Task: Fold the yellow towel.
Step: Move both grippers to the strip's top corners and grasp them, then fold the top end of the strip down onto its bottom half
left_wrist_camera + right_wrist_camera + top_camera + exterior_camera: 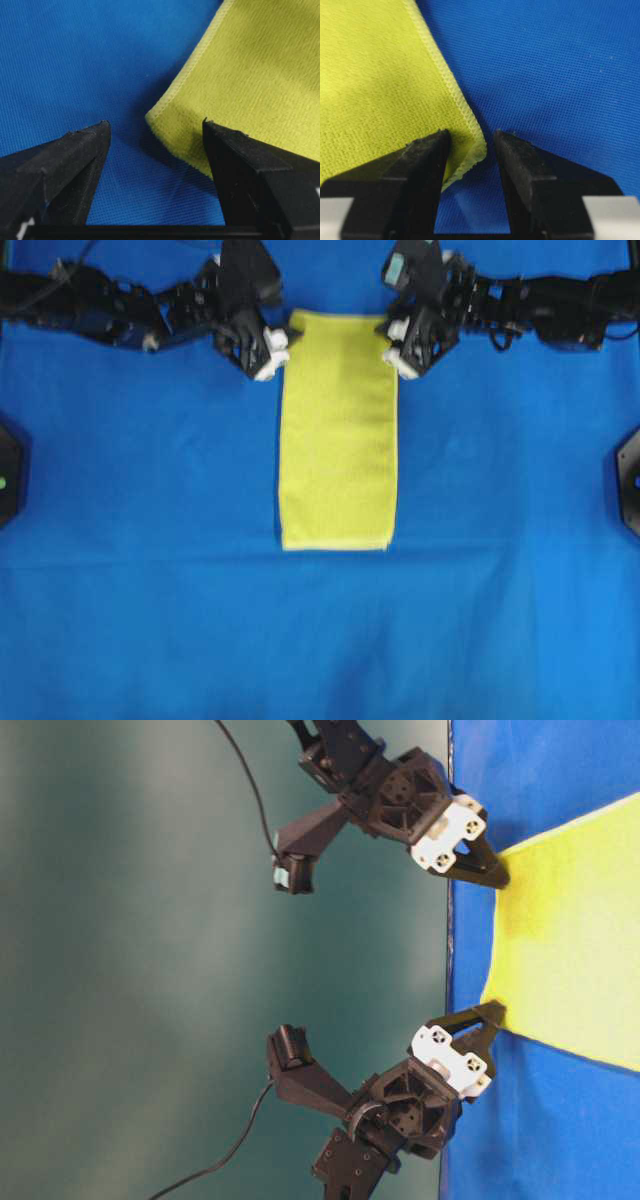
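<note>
The yellow towel (338, 430) lies flat on the blue sheet as a long narrow strip, folded in layers, running from the far edge toward the near side. My left gripper (283, 348) is open wide at the strip's far left corner. In the left wrist view (156, 127) that corner (170, 120) sits between the jaws, near the right finger (240, 160). My right gripper (395, 352) is at the far right corner. In the right wrist view (472, 135) its jaws stand narrowly apart around the slightly lifted corner (470, 150), with a gap still showing.
The large blue sheet (150, 540) covers the whole table around the towel. Black fixtures sit at the left edge (10, 475) and right edge (630, 480). In the table-level view both grippers sit at the towel's (570, 940) end by the sheet's edge.
</note>
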